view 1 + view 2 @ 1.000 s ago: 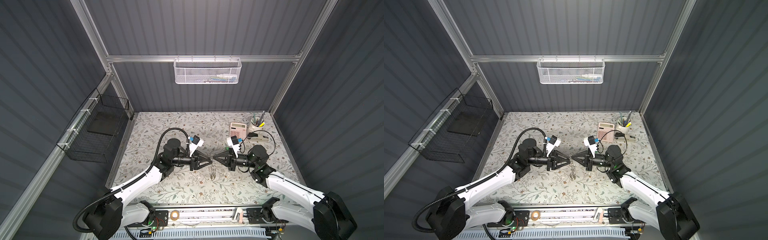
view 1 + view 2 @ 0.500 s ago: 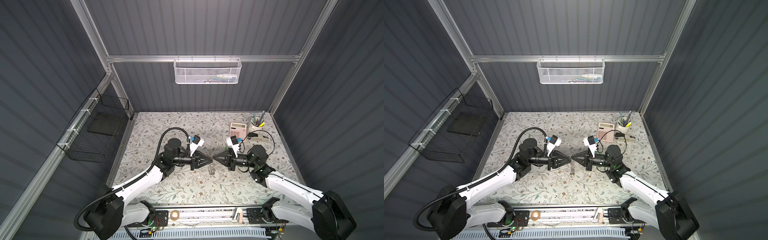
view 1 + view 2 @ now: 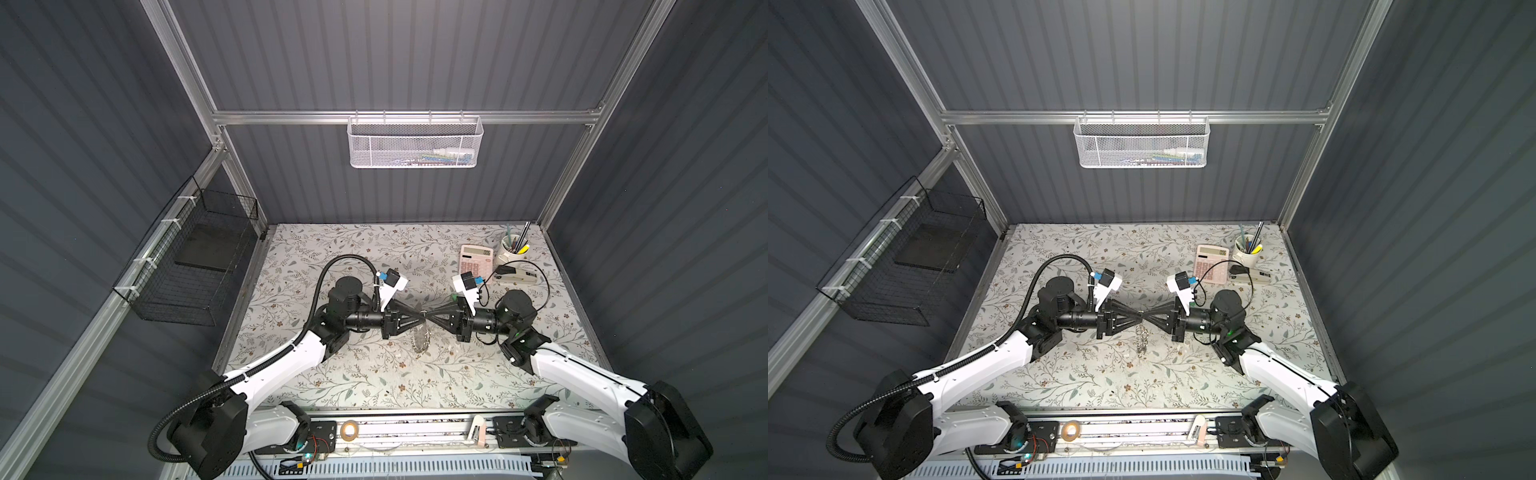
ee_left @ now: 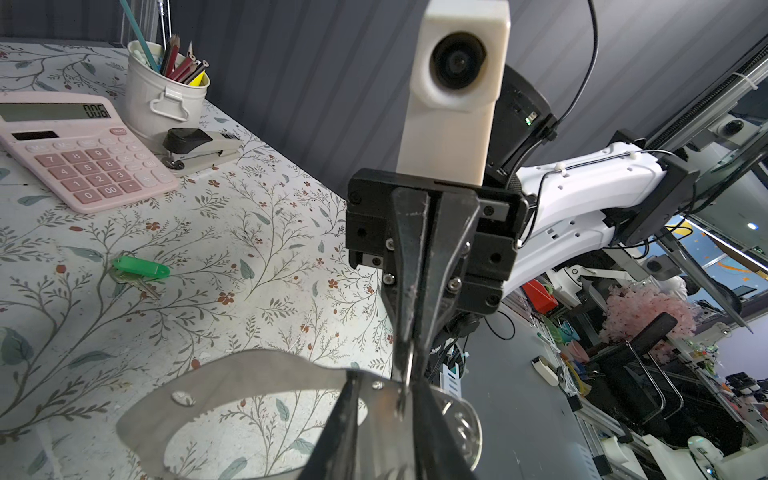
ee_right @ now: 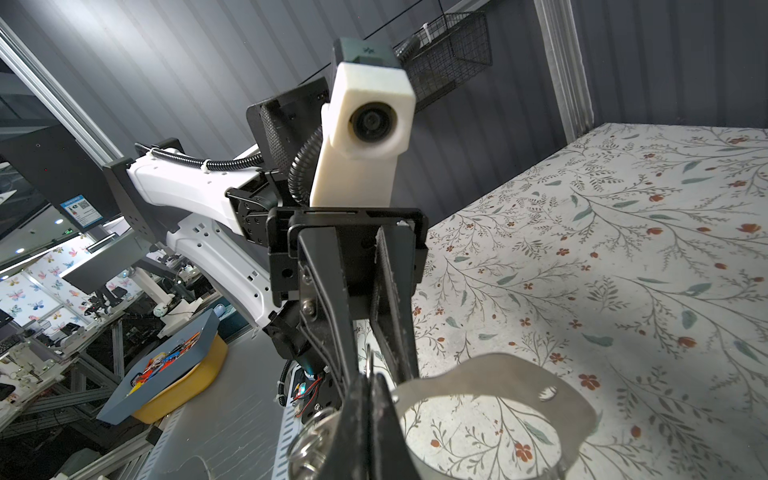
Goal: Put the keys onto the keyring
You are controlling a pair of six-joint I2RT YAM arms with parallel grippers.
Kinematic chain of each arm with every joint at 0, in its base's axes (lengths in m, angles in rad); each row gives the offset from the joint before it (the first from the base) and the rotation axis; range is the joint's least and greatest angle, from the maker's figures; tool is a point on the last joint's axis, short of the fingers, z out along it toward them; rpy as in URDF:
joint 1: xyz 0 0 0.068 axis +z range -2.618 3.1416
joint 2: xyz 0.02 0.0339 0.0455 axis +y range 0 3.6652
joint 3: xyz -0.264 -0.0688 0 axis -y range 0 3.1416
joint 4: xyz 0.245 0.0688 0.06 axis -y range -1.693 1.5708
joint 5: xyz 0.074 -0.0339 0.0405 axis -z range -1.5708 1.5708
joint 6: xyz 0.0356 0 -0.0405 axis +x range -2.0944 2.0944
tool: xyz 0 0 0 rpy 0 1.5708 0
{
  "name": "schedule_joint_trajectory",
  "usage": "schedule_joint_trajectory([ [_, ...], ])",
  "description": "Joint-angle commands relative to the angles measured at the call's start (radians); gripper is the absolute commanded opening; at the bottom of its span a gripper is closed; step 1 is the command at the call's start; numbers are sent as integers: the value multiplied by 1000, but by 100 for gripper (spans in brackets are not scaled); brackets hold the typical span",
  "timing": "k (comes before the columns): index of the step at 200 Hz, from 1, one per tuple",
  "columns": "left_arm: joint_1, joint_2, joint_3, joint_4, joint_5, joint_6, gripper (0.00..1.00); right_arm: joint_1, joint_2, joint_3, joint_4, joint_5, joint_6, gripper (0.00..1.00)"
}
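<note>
Carefully now, with left tool (image 3: 419, 323) still part open, tip to tip with right tool pinched on the keyring (image 3: 420, 344) hanging well apart from the pink calculator (image 4: 79, 153), steady the hoop in one tool before fetching the green key (image 4: 141, 266) lying on the desk (image 4: 270, 249) near that calculator.

Floral table (image 3: 374, 374): calculator (image 3: 476, 262), stapler (image 3: 517, 275), pencil cup (image 3: 510, 251) (green key (image 4: 141, 266))

Left end effector (image 3: 419, 322) has advanced toward the right end effector (image 3: 431, 321), the one gripping the keyring (image 3: 420, 343), closing the gap seen a second ago so that the two now stand tip to tip, and its jaws have narrowed from their earlier wider spread.
</note>
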Motion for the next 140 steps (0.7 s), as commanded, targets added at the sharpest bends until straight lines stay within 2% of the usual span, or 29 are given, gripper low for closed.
schedule_joint_trajectory([
  [1,-6,14,44,20,7,-13,24,3,2,4,49,-22,8,0],
  [25,-6,17,41,33,11,-20,14,3,2,6,49,-24,8,0],
  [55,-6,27,45,37,23,-27,12,3,32,7,50,-26,8,0],
  [73,-6,29,46,34,28,-27,12,3,34,8,50,-27,8,0],
  [89,-6,28,46,27,26,-27,20,3,38,8,52,-28,9,0],
  [113,-6,25,44,24,24,-24,23,4,38,10,53,-29,9,0],
  [140,-6,22,45,20,22,-21,13,3,38,10,53,-28,8,0],
])
